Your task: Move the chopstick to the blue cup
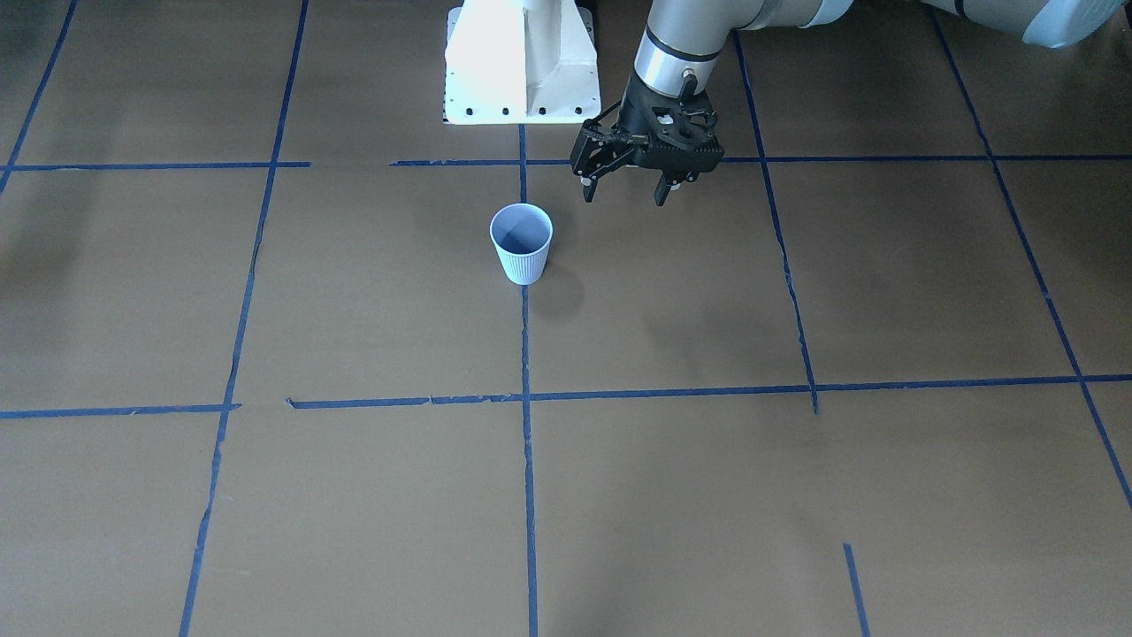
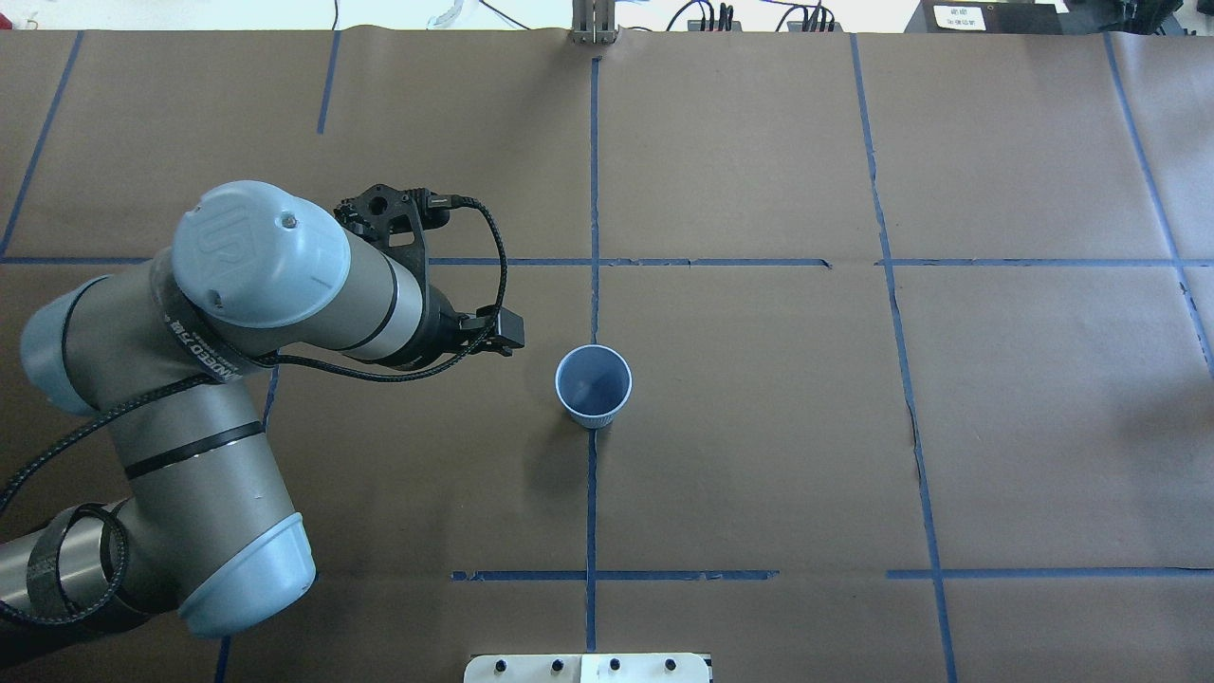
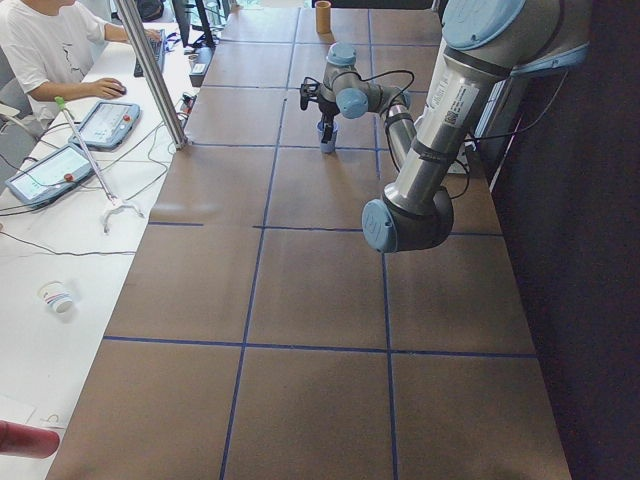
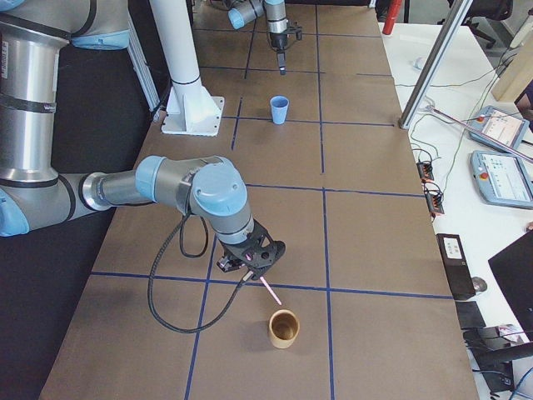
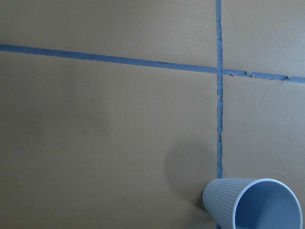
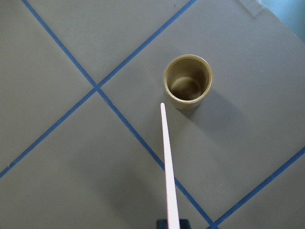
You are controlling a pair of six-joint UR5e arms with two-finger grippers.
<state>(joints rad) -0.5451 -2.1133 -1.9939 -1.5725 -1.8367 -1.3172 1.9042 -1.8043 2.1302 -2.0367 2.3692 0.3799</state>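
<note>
My right claw (image 4: pixel 250 265) is clamped on one end of the chopstick (image 6: pixel 167 164). The stick slopes down and away from the claw. Its free tip lies just beside the rim of an upright tan cup (image 6: pixel 188 81) and does not touch it.

My left claw (image 1: pixel 624 193) hangs fingers-down above the table (image 1: pixel 884 283), jaws apart and empty, near the blue cup (image 1: pixel 522 243) but not over it. The blue cup stands upright on a blue tape line (image 1: pixel 528 354), well apart from the chopstick.
</note>
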